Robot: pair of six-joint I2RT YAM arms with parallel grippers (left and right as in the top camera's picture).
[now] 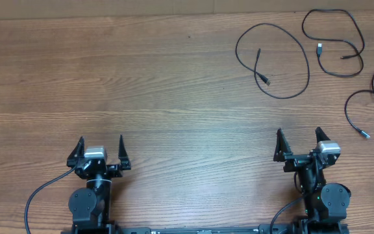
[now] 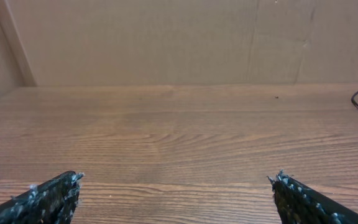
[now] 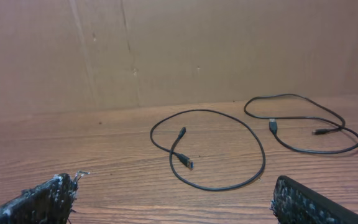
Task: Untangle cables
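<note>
Three thin black cables lie apart at the table's far right. One cable (image 1: 273, 60) forms a round loop with both plugs inside it; it also shows in the right wrist view (image 3: 216, 149). A second cable (image 1: 335, 40) loops at the far right corner, also in the right wrist view (image 3: 303, 124). A third cable (image 1: 362, 107) runs off the right edge. My left gripper (image 1: 101, 144) is open and empty at the near left. My right gripper (image 1: 299, 136) is open and empty at the near right, short of the cables.
A brown cardboard wall (image 3: 179, 50) stands along the table's back edge. The wooden table (image 1: 141, 84) spans the view. Thick black arm wires (image 1: 34, 201) trail by the left base at the front edge.
</note>
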